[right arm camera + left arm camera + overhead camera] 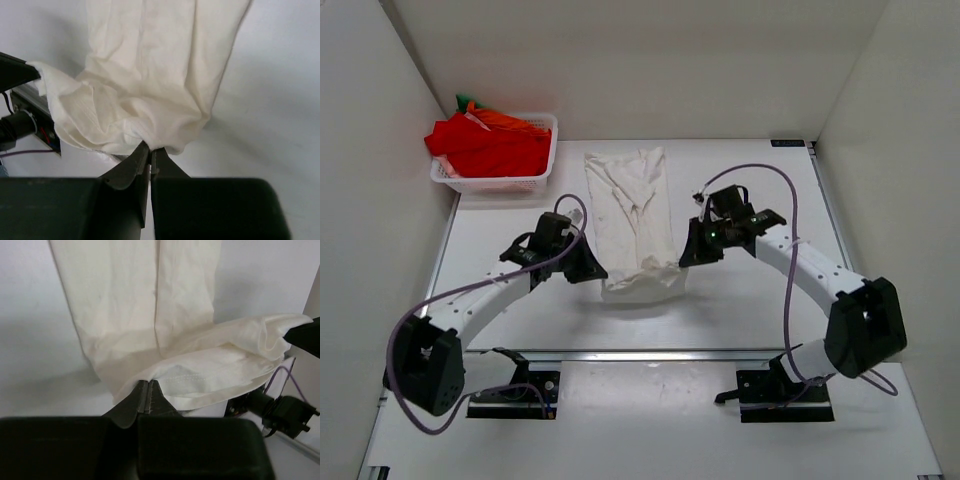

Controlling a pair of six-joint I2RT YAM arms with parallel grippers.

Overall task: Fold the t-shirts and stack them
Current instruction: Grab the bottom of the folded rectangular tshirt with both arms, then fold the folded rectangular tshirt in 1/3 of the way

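A white t-shirt (632, 215) lies as a long folded strip down the middle of the table, its near end bunched and lifted. My left gripper (592, 272) is shut on the near left corner of that hem (148, 381). On the right, my right gripper (686, 256) pinches the near right corner (150, 148), where the cloth gathers into folds. Red, orange and green t-shirts (490, 140) are heaped in the white basket (542, 180) at the back left.
The basket stands against the left wall at the table's far left corner. Purple cables (760, 172) loop above both arms. White walls close the table on the left, back and right.
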